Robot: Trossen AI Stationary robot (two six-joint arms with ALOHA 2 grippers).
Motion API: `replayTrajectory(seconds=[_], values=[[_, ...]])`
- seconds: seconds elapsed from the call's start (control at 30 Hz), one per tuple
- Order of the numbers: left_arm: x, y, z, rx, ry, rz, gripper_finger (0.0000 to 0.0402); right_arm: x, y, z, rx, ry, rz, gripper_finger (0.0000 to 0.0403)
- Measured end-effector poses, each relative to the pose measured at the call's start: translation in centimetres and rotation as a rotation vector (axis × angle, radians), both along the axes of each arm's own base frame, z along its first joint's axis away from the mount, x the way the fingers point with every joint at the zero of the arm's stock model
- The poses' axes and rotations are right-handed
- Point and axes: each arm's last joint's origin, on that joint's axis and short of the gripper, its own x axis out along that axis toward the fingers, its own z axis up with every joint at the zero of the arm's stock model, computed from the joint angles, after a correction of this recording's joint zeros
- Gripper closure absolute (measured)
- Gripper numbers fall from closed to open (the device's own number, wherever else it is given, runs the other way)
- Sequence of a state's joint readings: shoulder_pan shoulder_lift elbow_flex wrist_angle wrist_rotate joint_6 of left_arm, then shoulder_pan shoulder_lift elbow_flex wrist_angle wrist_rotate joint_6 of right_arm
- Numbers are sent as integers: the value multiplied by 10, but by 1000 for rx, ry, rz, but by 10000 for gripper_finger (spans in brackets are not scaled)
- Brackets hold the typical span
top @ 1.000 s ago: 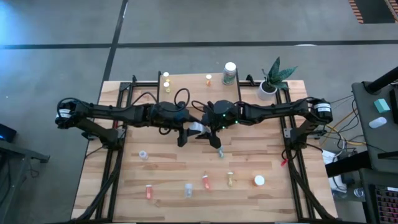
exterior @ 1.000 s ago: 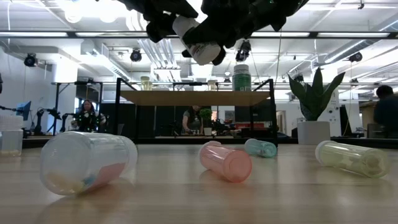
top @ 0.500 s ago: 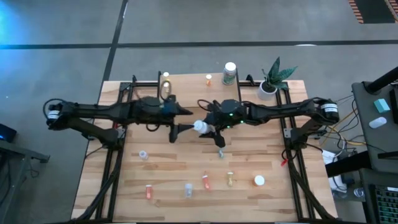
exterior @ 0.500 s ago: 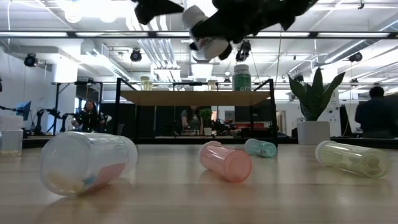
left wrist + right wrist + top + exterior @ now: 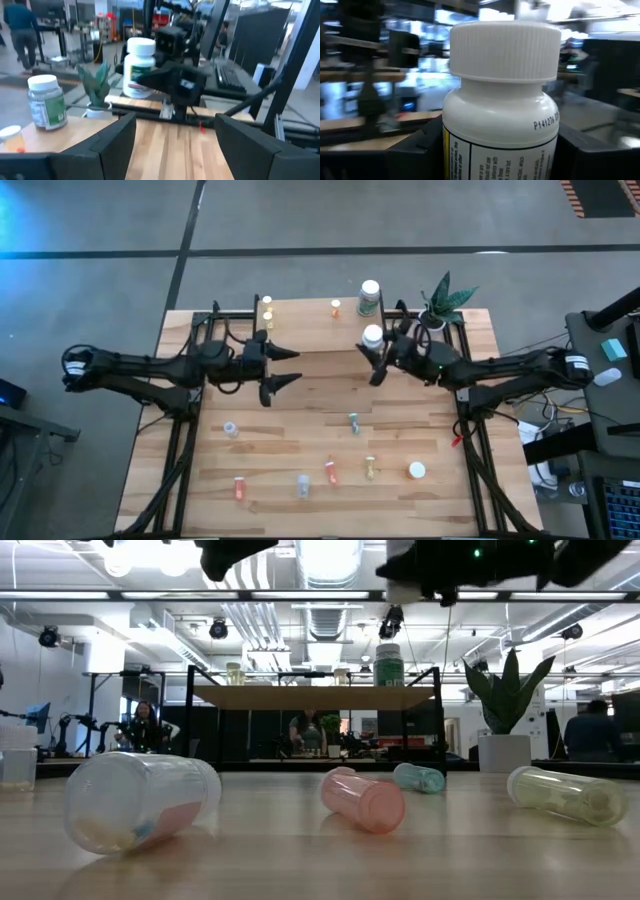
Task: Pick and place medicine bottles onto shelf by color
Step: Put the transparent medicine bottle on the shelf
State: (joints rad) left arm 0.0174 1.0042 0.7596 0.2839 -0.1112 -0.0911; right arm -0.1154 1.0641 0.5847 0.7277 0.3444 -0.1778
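My right gripper is shut on a white medicine bottle with a white cap, high above the table's far right part and just short of the shelf. The left wrist view shows this bottle upright. My left gripper stands open and empty, left of the table's middle, pointing level toward the right arm. On the shelf stand a larger green-labelled bottle, an orange one and two yellow ones. Several small bottles lie on their sides on the table's near half. My right gripper pinches the white bottle's body below the cap between its two fingers, one on each side. The fingers come roughly level from the table's right side. The bottle stands upright, cap up, lifted clear of the table and the shelf.
A white pot with a green plant stands at the far right, beside the shelf's end. Black frame rails run along both table sides. In the low view, fallen bottles lie across the near table. People stand in the room behind.
My right gripper has carried the white bottle from the table's middle toward the far right, turning it from tilted to upright. My left gripper has drawn back toward the table's left edge, away from the bottle, and points level now.
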Motion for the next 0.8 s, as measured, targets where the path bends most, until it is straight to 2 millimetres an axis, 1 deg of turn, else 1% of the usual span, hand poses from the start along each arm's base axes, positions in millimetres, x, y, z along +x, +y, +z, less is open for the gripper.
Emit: replayTrajectory(seconds=[0.1, 0.23, 0.3, 0.43, 0.53, 0.67, 0.8], values=[[1, 0, -5, 0, -35, 0, 148, -3, -8, -11, -9, -6, -105, 188], [3, 1, -9, -1, -29, 16, 148, 3, -26, -26, 22, 6, -189, 188], [3, 1, -9, -2, -26, 28, 148, 8, -36, -33, 48, 5, -221, 188], [3, 1, -9, -2, -26, 30, 148, 11, -59, -46, 127, -62, -287, 188], [2, 1, -9, -2, -28, 29, 148, 14, -72, -58, 176, -85, -323, 188], [2, 1, -9, -1, -27, 29, 148, 17, -82, -70, 211, -98, -345, 188], [3, 1, -10, 0, -18, 29, 148, 21, -83, -78, 215, -80, -348, 188]])
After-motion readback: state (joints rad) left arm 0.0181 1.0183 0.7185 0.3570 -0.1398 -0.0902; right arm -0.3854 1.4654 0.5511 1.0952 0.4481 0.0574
